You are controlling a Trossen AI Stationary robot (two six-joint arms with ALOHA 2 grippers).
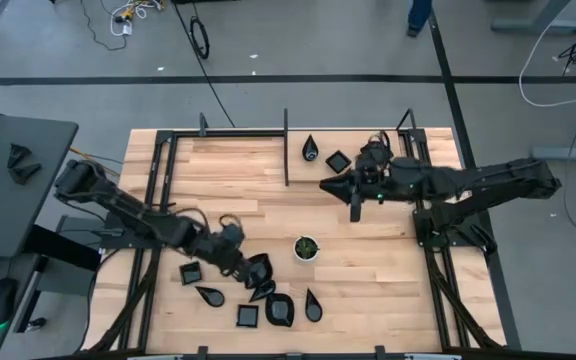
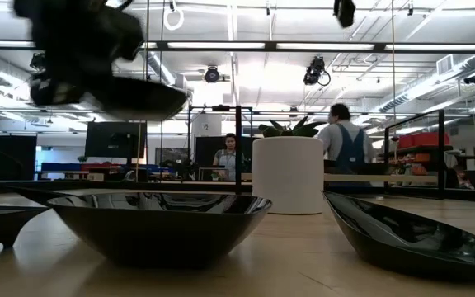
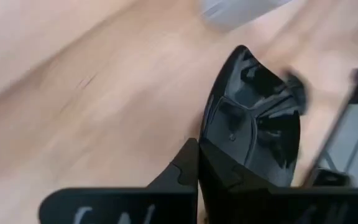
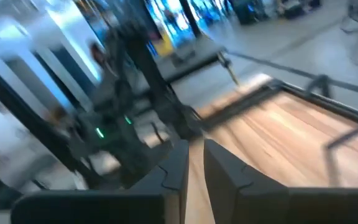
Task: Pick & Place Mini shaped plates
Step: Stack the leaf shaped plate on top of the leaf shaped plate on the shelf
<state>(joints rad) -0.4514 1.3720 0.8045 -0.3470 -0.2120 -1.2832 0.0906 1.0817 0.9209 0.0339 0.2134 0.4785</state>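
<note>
Close to the low camera, black mini shaped plates (image 2: 159,219) sit on the bench (image 1: 258,180); lower left overhead, the left end effector (image 1: 246,266) is clamped on one plate (image 3: 253,124), apparently lifting; next comes placing it, while the right end effector (image 1: 353,190), upper right, is empty.

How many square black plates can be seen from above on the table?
3: the far square plate toward the right side, the left square plate in the near cluster, and the near square plate by the table's front edge. The arms may hide others.
</note>
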